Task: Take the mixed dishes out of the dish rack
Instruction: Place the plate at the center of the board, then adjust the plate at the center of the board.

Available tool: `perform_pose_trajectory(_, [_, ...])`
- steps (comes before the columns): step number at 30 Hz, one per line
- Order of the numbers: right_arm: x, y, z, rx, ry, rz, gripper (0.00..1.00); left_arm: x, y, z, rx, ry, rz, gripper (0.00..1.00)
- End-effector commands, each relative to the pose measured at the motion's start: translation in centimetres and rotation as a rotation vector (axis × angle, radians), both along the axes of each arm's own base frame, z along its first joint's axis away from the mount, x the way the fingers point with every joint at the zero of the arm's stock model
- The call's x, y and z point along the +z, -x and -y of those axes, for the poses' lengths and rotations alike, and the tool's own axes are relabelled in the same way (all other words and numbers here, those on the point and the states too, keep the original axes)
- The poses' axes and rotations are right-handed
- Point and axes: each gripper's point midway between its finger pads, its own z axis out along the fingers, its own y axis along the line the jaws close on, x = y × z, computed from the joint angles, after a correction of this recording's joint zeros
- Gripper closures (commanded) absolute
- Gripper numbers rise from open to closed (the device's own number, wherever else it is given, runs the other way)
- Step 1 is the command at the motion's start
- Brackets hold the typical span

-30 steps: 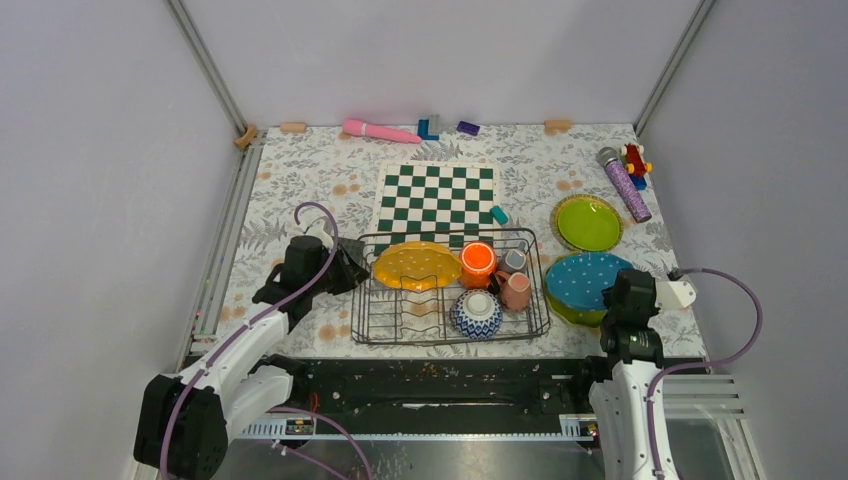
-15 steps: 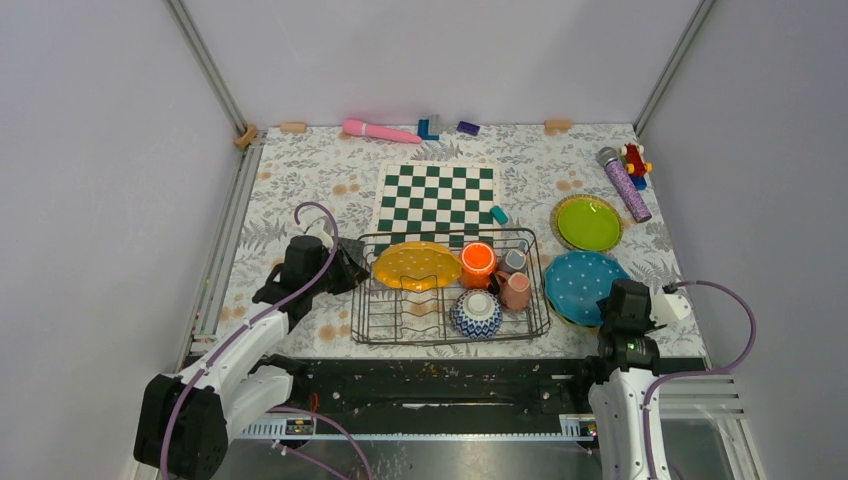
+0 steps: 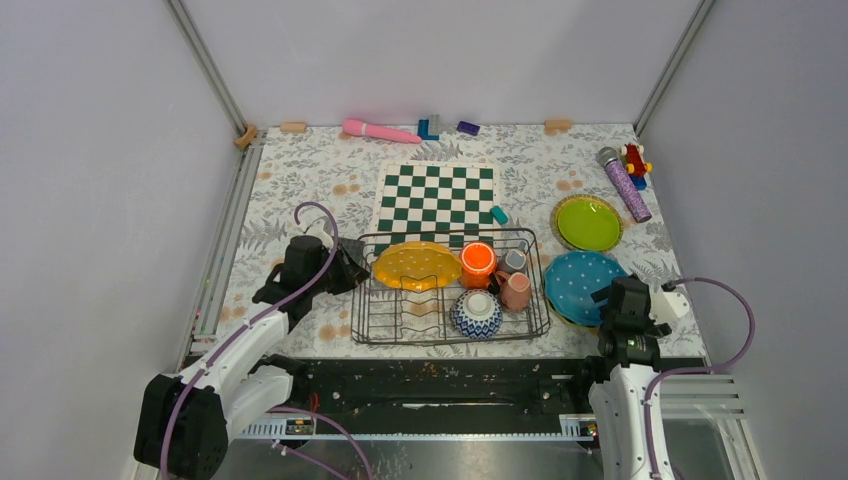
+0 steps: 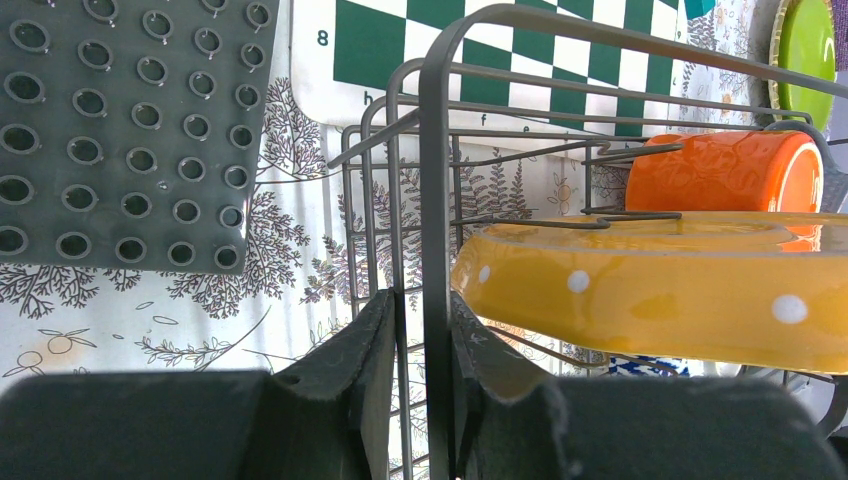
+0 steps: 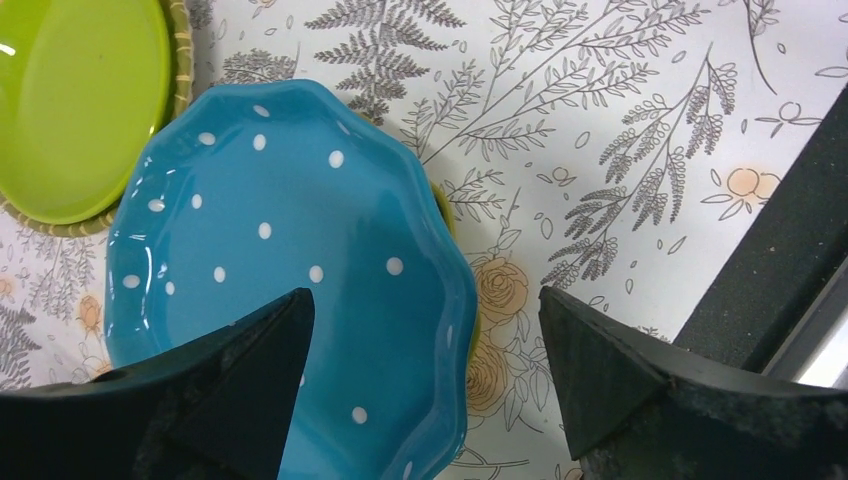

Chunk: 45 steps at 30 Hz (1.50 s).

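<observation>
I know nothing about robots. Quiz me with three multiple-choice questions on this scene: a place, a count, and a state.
1. Relative to the dish rack, where does the teal plate lie?
A. inside it
B. on the table to its right
C. on the table to its left

2. How many plates are in the rack?
A. one
B. two
C. three

3. The left end effector is:
A. wide open
B. holding a plate
C. shut on a rack wire

Answers: B, it lies flat beside the rack's right end; A, only the yellow plate sits there; C, its fingers pinch the wire.
</observation>
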Motion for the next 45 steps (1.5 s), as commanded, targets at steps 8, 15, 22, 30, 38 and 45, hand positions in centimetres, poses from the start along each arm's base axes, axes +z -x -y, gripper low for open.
perform_pose_trajectory(8, [3.9,-2.5,-1.2,0.107,-0.018,0.078,0.00,-0.5,0.5,0.5,-0.023,0.022,-0.030,0.79])
perform_pose_trajectory(15, [2.2,-3.4,-1.5,0.133,-0.039,0.049,0.00,-0.6,0.5,0.5,-0.021,0.020,-0.034,0.79])
perform_pose_trajectory(22, [0.7,-5.7,-2.7,0.203,-0.080,0.099,0.02,-0.6,0.5,0.4,-0.019,0.019,-0.033,0.79])
perform_pose_trajectory(30, [0.5,-5.1,-2.1,0.147,-0.086,0.060,0.02,-0.6,0.6,0.4,-0.018,0.016,-0.034,0.79])
perform_pose_trajectory(38, [6.8,-3.3,-0.1,0.097,0.055,0.137,0.02,-0.5,0.5,0.3,-0.017,0.014,-0.030,0.79])
perform_pose_trajectory(45, [14.5,-4.1,-1.9,0.304,0.152,0.287,0.02,-0.4,0.5,0.3,-0.013,0.014,-0.027,0.79])
